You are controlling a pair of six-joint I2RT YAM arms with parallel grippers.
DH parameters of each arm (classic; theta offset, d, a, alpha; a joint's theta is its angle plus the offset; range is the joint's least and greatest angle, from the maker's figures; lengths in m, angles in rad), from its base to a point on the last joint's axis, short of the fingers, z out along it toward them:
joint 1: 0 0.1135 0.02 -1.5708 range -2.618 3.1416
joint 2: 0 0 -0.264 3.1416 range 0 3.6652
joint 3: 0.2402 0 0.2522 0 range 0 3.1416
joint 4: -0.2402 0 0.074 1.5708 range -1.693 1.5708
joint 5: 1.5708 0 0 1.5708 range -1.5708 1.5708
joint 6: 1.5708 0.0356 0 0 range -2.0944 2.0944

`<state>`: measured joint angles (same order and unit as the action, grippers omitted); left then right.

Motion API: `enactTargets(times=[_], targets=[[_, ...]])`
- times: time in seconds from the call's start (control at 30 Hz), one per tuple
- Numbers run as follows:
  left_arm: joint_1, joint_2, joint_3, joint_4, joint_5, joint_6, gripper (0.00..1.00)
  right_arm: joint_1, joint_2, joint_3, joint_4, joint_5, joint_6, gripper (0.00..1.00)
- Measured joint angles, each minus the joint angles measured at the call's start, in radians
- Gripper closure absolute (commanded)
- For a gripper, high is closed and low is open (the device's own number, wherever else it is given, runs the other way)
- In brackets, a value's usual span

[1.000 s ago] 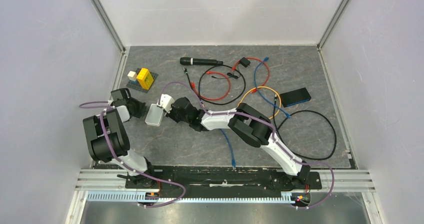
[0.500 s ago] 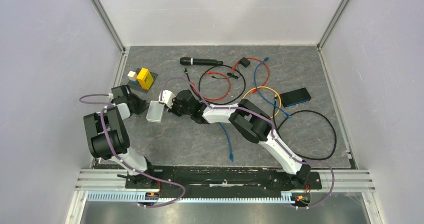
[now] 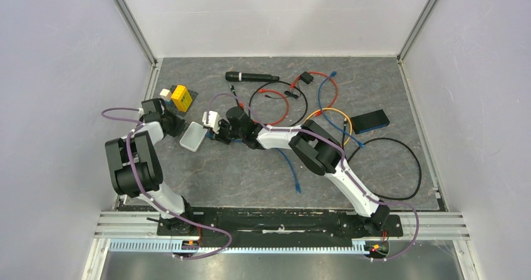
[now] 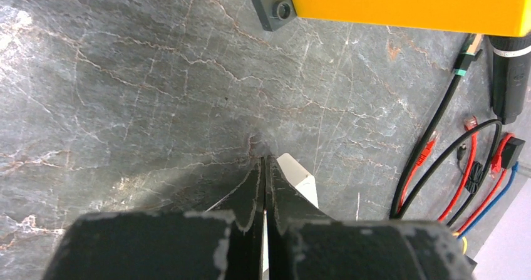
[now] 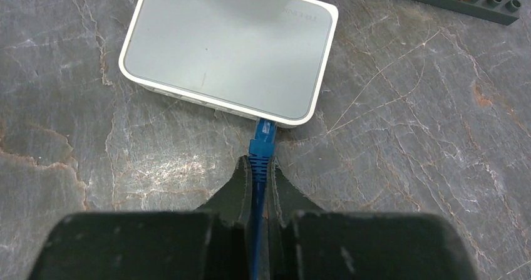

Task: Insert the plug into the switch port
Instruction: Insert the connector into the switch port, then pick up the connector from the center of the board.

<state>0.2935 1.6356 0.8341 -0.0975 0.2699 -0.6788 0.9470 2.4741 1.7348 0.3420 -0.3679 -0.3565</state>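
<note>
Right end effector grasps the blue cable just behind its plug, which touches the grey box at its lower edge; left end effector is clenched.

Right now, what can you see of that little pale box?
The box is small, flat, a rounded rectangle: grey top, white rim, plastic-looking, faint lettering near one corner. It rests on the dark stone-patterned table. A blue plug, pinched in the right end effector, meets the long edge facing it, by a corner; how deep it sits I cannot tell. The left end effector, shut, is at the opposite edge.
</note>
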Motion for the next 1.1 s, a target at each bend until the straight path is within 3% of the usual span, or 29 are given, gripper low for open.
enactTargets(times=[0.2, 0.3, 0.47, 0.57, 0.7, 0.73, 0.8, 0.9, 1.1], targets=[[0.000, 0.032, -0.010, 0.026, -0.023, 0.000, 0.98, 0.000, 0.000, -0.002, 0.005, 0.008, 0.005, 1.00], [0.000, 0.034, -0.007, 0.005, -0.047, 0.000, 0.91, 0.000, 0.000, -0.008, 0.017, 0.008, 0.003, 1.00], [0.000, 0.029, 0.033, -0.109, -0.095, 0.000, 0.74, 0.000, -0.008, -0.061, 0.098, 0.009, -0.001, 0.75], [-0.022, 0.017, 0.066, -0.230, -0.093, -0.001, 0.47, 0.001, -0.033, -0.135, 0.182, 0.014, -0.001, 0.58], [-0.058, -0.024, 0.087, -0.352, -0.116, -0.008, 0.39, -0.009, -0.121, -0.270, 0.226, 0.037, 0.026, 0.41], [-0.062, -0.049, 0.087, -0.374, -0.116, -0.008, 0.34, -0.013, -0.156, -0.308, 0.229, 0.045, 0.033, 0.39], [-0.066, -0.093, 0.087, -0.387, -0.110, -0.008, 0.28, -0.023, -0.249, -0.393, 0.233, 0.076, 0.056, 0.38], [-0.071, -0.166, 0.086, -0.376, -0.086, -0.006, 0.27, -0.031, -0.392, -0.486, 0.227, 0.153, 0.103, 0.42], [-0.145, -0.256, 0.067, -0.347, -0.025, 0.030, 0.26, -0.034, -0.648, -0.572, 0.072, 0.461, 0.307, 0.42]])
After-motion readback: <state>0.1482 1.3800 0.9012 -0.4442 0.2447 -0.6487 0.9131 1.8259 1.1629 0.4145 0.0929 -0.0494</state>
